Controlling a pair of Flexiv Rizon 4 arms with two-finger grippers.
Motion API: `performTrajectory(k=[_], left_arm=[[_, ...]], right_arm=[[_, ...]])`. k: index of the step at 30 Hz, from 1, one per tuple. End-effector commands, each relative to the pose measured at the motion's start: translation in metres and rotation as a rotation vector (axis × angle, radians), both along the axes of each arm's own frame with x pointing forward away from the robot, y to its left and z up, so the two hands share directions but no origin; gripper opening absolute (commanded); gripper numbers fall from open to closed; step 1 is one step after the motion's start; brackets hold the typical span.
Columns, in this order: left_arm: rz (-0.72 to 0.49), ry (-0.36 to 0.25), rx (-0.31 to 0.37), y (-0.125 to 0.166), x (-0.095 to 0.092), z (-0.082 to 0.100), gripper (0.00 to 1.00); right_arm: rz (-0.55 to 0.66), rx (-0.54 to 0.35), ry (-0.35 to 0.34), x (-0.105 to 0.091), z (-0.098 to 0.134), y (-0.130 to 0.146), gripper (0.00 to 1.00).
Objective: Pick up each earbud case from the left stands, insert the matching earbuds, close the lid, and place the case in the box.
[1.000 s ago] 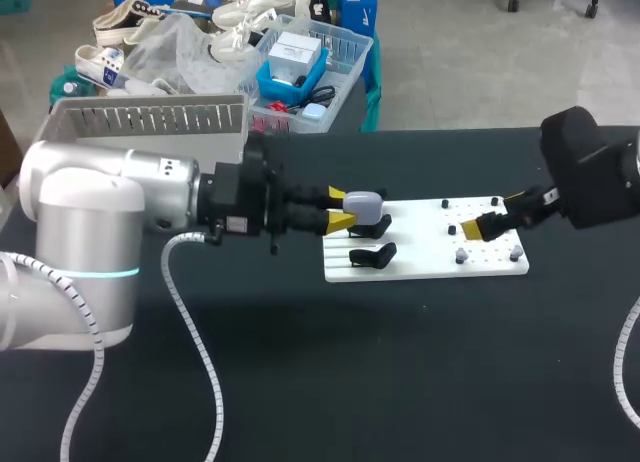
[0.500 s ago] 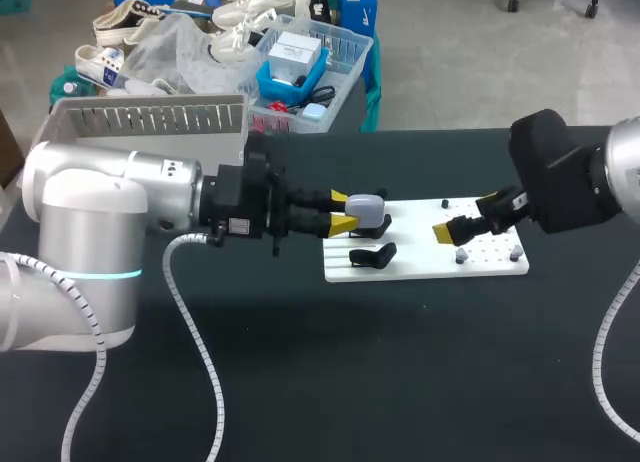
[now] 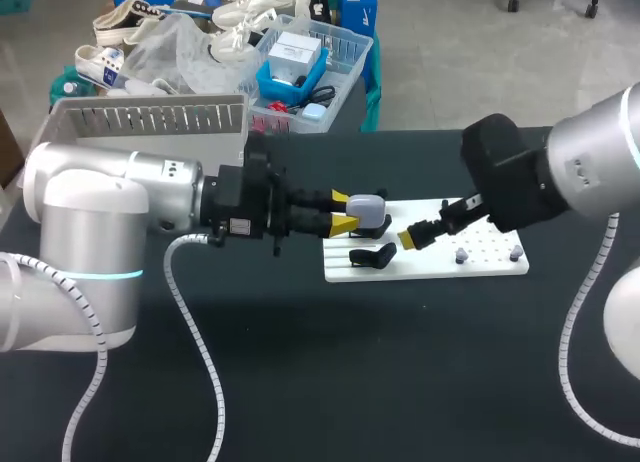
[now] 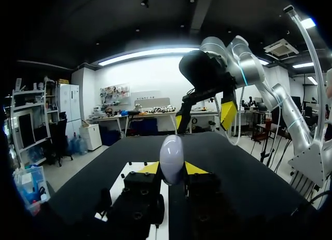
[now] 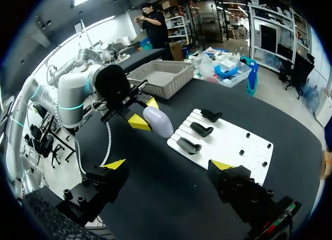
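Observation:
A pale lavender earbud case (image 3: 368,208) hangs just above the left end of the white board (image 3: 425,267), and my left gripper (image 3: 345,210) is shut on it from both sides. From the left wrist the case (image 4: 171,157) stands upright between the yellow tips of that gripper (image 4: 172,169). My right gripper (image 3: 425,227) is open over the middle of the board, a little to the right of the case. In the right wrist view its wide-spread fingers (image 5: 168,165) face the case (image 5: 158,121). Small earbuds (image 3: 462,254) sit on the board's right part.
Black stands (image 3: 372,254) lie on the board's left part, just below the held case; three stands (image 5: 201,129) show from the right wrist. A grey slatted basket (image 3: 150,117) stands at the table's back left, behind my left arm. Dark table surface surrounds the board.
My right arm has swung left across the board, bringing its open gripper from the board's right end to the middle, near the case. The left arm and case have not moved.

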State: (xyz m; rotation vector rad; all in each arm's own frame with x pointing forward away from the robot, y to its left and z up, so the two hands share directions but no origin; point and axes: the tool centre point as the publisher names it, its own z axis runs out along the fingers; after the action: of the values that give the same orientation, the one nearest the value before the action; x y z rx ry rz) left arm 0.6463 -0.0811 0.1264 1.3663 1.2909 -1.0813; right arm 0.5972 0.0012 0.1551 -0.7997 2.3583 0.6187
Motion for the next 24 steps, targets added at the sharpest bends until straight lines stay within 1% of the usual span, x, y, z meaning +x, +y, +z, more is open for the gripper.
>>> performTrajectory(k=[1, 7, 13, 24], left_arm=[[0.004, -0.001, 0.000, -0.001, 0.000, -0.001, 0.00], [0.004, -0.001, 0.000, -0.001, 0.000, -0.001, 0.00], [0.004, -0.001, 0.000, -0.001, 0.000, -0.001, 0.00], [0.004, -0.001, 0.000, -0.001, 0.000, -0.001, 0.00]], right_arm=[[-0.006, -0.015, 0.010, 0.012, -0.005, 0.016, 1.00], [-0.006, -0.015, 0.028, 0.020, -0.012, 0.022, 1.00], [-0.011, -0.008, 0.033, 0.028, -0.013, 0.024, 1.00], [-0.016, -0.019, 0.023, 0.038, -0.014, 0.029, 1.00]])
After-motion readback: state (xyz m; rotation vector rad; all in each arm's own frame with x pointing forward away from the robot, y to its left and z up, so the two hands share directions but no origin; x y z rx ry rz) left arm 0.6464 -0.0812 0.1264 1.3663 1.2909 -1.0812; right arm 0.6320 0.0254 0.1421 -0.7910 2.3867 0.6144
